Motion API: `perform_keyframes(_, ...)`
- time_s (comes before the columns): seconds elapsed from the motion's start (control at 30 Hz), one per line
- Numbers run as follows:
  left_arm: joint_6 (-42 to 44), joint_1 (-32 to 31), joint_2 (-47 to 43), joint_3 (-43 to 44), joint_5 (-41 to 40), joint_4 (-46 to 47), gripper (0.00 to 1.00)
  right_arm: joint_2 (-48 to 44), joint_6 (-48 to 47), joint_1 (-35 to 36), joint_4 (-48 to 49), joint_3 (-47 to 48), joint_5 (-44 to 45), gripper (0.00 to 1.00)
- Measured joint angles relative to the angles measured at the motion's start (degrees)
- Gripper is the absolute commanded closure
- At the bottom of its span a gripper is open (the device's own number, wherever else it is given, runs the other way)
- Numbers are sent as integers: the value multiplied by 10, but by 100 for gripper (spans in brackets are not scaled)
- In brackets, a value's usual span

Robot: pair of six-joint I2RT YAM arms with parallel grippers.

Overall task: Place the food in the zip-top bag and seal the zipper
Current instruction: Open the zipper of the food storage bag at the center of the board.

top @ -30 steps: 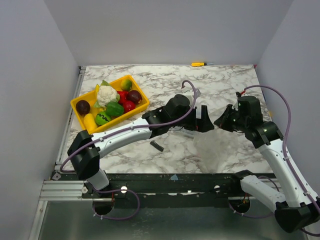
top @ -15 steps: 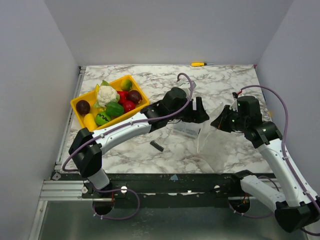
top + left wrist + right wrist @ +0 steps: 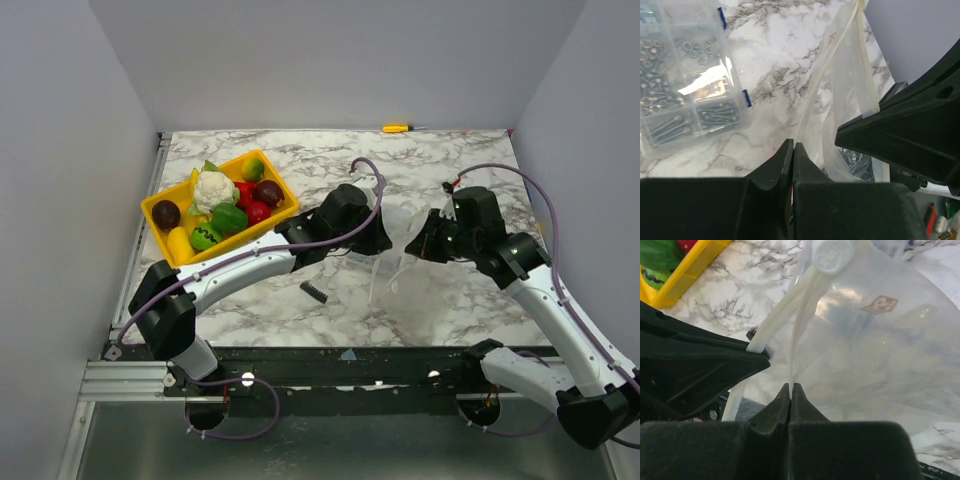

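Note:
The zip-top bag (image 3: 398, 282) hangs clear and floppy between my two grippers above the table's middle. My left gripper (image 3: 386, 240) is shut on one side of the bag's rim (image 3: 810, 107). My right gripper (image 3: 420, 249) is shut on the opposite side of the film (image 3: 855, 340). The white zipper (image 3: 782, 307) runs up from the jaws to its slider (image 3: 832, 255), and the zipper (image 3: 866, 70) also shows in the left wrist view. The food (image 3: 225, 203), a white cauliflower with red, green, yellow and dark purple pieces, lies in the yellow tray (image 3: 160, 205) at the left.
A clear compartment box of screws (image 3: 685, 75) lies on the marble under the left arm. A small black spring (image 3: 314, 291) lies in front of it. A yellow-handled screwdriver (image 3: 397, 128) sits at the back edge. Grey walls close in both sides.
My left gripper went from open to shut on the bag's rim. Both grippers shifted left and the bag now hangs raised between them.

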Motion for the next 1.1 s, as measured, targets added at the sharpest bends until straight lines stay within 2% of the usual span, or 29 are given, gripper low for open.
perform_keyframes(0.1, 13, 1, -30, -16, -32, -18, 100, 32, 17, 59, -9, 23, 49, 100)
perform_keyframes(0.27, 19, 7, -98, -63, -114, -55, 100, 128, 63, 157, -83, 97, 214, 100)
perform_keyframes(0.43, 1, 41, -149, -136, -139, -52, 100, 180, 99, 192, -159, 131, 320, 100)
perform_keyframes(0.6, -18, 57, -157, -180, -137, -43, 100, 170, 103, 196, -159, 143, 330, 100)
perform_keyframes(0.9, -23, 56, -157, -180, -116, -7, 100, 113, 116, 197, -138, 143, 335, 100)
perform_keyframes(1.0, -23, 56, -157, -180, -94, 4, 100, 120, 116, 197, -140, 163, 333, 100)
perform_keyframes(1.03, -23, 56, -157, -180, -80, 7, 99, 123, 115, 197, -137, 166, 331, 100)
perform_keyframes(1.1, -23, 56, -155, -180, -48, 18, 87, 131, 113, 197, -138, 167, 327, 100)
